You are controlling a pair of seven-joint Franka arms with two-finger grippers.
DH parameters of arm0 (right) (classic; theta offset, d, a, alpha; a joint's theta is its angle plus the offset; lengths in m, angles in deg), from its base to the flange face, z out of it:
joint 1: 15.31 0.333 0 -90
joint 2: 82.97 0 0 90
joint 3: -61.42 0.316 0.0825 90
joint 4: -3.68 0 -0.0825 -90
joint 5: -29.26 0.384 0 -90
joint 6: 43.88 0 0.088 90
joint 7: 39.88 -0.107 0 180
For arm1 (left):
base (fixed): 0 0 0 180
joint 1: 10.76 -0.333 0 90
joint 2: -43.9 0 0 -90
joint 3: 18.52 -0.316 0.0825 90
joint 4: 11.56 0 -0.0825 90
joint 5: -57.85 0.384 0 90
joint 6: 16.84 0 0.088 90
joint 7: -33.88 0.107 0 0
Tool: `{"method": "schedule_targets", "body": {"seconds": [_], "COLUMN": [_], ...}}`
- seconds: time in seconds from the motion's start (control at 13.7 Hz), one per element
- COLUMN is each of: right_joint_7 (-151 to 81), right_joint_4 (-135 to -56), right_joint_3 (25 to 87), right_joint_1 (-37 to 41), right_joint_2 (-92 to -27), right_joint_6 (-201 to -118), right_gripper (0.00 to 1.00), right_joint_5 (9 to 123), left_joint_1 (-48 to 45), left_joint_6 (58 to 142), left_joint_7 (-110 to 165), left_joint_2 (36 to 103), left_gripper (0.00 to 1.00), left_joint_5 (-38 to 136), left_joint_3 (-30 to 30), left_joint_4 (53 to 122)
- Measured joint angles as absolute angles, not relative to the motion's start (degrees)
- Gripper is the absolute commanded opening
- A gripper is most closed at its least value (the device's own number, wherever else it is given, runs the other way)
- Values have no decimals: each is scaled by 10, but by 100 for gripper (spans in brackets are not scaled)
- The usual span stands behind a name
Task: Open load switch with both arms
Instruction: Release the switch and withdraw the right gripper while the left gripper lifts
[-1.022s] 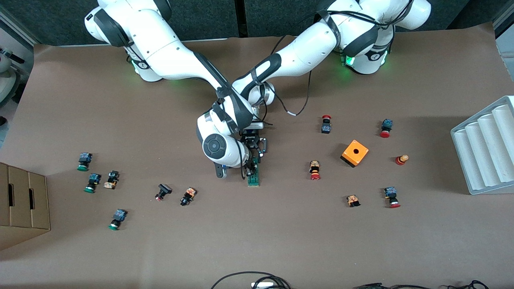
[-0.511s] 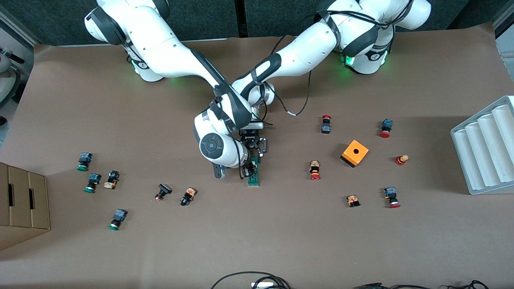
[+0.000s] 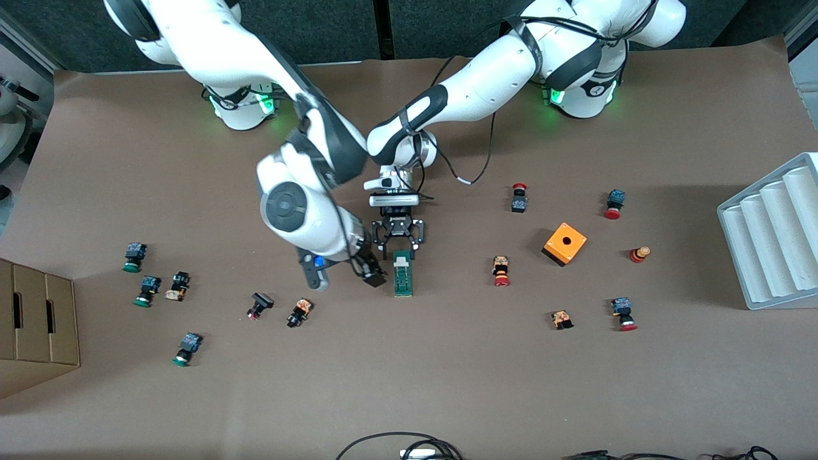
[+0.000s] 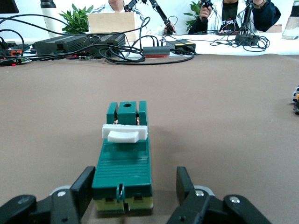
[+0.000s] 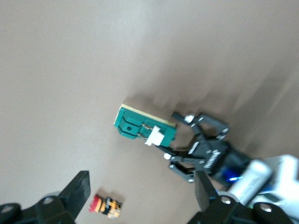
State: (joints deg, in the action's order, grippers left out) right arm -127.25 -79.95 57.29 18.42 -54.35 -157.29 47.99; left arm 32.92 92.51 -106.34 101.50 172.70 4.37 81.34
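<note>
Mid-tabletop, the load switch (image 3: pixel 402 273) lay flat, its base end apparently pinned by the left end effector (image 3: pixel 399 246), steadying it; the right end effector (image 3: pixel 345 271) hovered alongside, fingers apart.

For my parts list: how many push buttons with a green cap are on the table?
3, all toward the right arm's end: the farthest button, the middle button nearer the camera, the nearest button. Others may be hidden.
</note>
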Motion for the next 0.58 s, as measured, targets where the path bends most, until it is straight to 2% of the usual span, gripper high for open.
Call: {"method": "schedule_targets", "body": {"seconds": [0.22,0.29,0.37,0.44,0.58], "right_joint_7": [-1132,-1082,-1031,-983,-903], "right_joint_4": [-799,-799,-800,-801,-804], "right_joint_3": [572,573,573,573,573], "right_joint_1": [127,107,89,75,49], "right_joint_2": [-598,-617,-635,-652,-678], "right_joint_6": [-1485,-1460,-1437,-1417,-1385], "right_gripper": [100,100,100,100,100], "right_joint_5": [475,468,453,440,429], "left_joint_1": [329,329,329,329,329], "left_joint_6": [925,925,925,926,934], "left_joint_7": [-1055,-1048,-1038,-1028,-1002], "left_joint_2": [1014,1013,1010,1007,998], "left_gripper": [79,86,88,100,100], "left_joint_5": [1723,1715,1702,1687,1663], "left_joint_3": [44,45,46,47,48], "left_joint_4": [812,812,811,809,807]}}
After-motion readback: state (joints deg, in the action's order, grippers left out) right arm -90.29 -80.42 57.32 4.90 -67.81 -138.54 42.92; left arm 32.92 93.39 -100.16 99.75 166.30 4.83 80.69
